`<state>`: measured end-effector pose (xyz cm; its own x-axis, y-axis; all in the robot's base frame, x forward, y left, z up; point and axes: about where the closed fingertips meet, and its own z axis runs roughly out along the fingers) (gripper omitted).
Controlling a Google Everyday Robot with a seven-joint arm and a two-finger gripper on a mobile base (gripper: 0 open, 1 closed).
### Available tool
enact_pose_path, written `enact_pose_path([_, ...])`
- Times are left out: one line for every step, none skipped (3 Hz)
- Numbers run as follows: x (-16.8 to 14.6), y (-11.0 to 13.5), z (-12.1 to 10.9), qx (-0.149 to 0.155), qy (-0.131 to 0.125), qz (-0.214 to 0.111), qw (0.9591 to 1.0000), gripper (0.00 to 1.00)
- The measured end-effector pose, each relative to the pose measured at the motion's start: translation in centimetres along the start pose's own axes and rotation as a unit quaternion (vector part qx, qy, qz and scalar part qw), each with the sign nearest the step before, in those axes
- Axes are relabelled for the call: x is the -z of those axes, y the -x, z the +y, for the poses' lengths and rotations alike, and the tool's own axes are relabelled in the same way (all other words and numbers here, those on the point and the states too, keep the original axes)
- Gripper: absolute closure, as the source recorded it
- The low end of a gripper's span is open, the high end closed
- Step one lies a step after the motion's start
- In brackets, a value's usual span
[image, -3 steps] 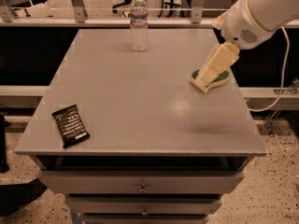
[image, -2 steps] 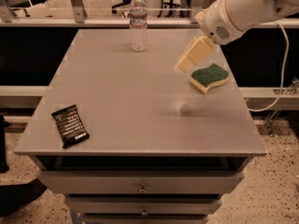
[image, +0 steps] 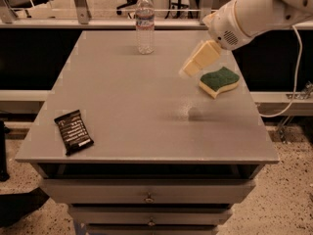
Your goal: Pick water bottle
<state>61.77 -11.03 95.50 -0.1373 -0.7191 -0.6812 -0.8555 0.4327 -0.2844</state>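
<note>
The water bottle stands upright at the far middle of the grey table. It is clear and ribbed, with a white cap and a pale label band. My gripper hangs in the air over the table's right part, on a white arm that comes in from the upper right. It is to the right of the bottle, nearer to me, and well apart from it. It holds nothing that I can see.
A green and yellow sponge lies near the table's right edge, just right of the gripper. A black snack packet lies near the front left corner. Drawers sit under the tabletop. A rail and chairs stand behind the table.
My gripper has moved left, from over the sponge toward the middle of the table, so the sponge now shows whole. The bottle, sponge and packet have not moved.
</note>
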Motion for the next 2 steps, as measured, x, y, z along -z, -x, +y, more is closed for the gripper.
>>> enact_pose_path([-2.0,0.2,-1.0,-0.016,-0.014,-0.028,0.9994,0.00])
enact_pose_path([-3.8,0.8,-2.6,-0.031,-0.029,-0.060,0.9973,0.00])
